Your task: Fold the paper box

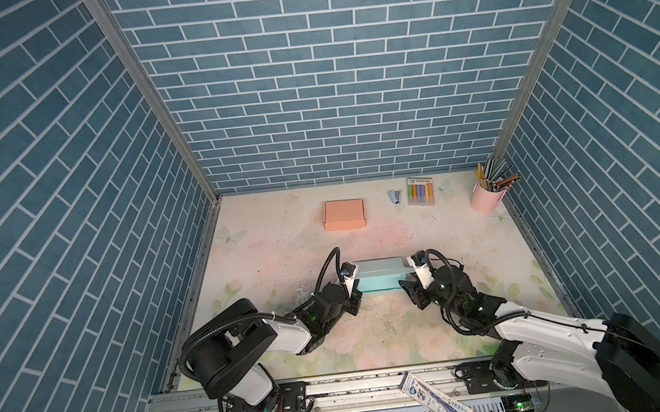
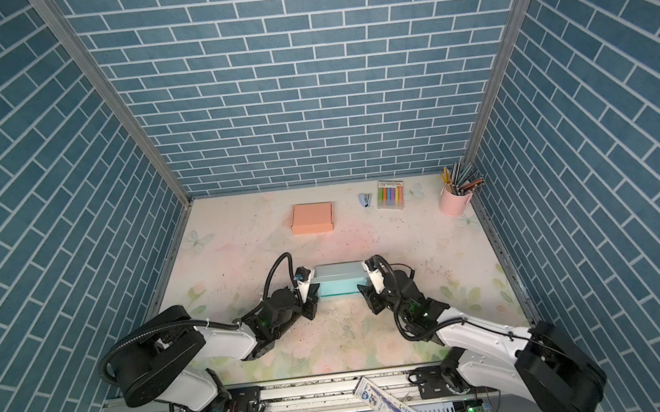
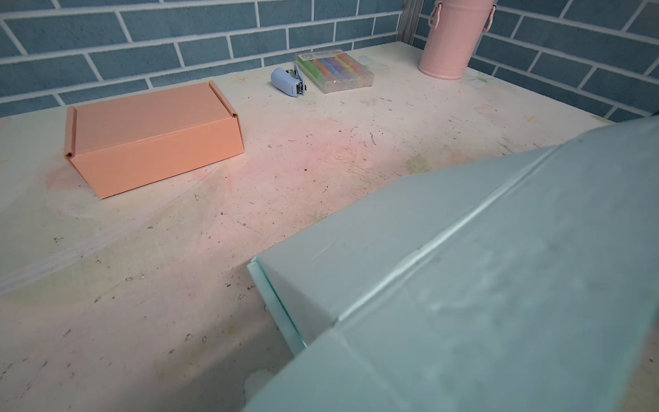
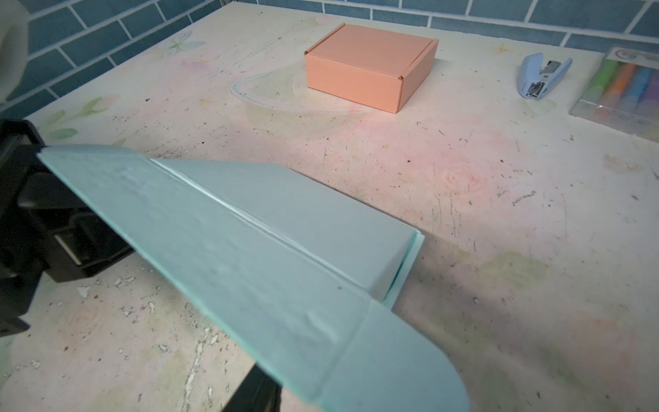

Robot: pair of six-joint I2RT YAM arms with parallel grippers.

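The pale teal paper box point(image 1: 379, 277) sits mid-table between my two grippers in both top views. Its lid point(image 4: 249, 242) is raised at a slant, with a rounded ear flap point(image 4: 392, 364) at the near end. My left gripper point(image 1: 353, 296) is at the box's left end. In the left wrist view the lid point(image 3: 463, 285) hides its jaws, so a pinch on the lid does not show. My right gripper point(image 1: 406, 287) is at the right end. Only one dark finger point(image 4: 256, 392) shows under the flap, and the jaw gap is hidden.
A closed orange box point(image 1: 344, 214) lies farther back. Along the back wall are a blue stapler point(image 1: 395, 197), a clear pack of markers point(image 1: 420, 191) and a pink cup of pencils point(image 1: 486, 197) in the right corner. A tube point(image 1: 441, 402) rests on the front rail.
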